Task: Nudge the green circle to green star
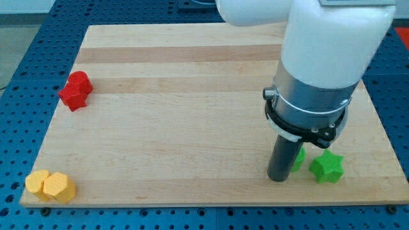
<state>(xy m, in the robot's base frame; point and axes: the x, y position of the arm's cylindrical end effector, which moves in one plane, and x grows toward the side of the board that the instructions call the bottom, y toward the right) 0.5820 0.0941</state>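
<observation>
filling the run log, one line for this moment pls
my tip touching green circle, mostly hidden | green star just right of it | not yet visibly touching

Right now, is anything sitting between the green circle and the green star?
No. In the camera view only a narrow strip of bare board separates the green circle, mostly hidden behind my tip, from the green star to its right.

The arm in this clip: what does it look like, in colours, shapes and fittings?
The arm has a bulky, rounded, glossy white shell at the view's top. Below it sits a grey metallic cylindrical section ringed by a black clamp band with a small bolt tab. From that hangs a straight dark cylindrical rod; my tip is its blunt lower end. No cables, markings or fingers show.
</observation>
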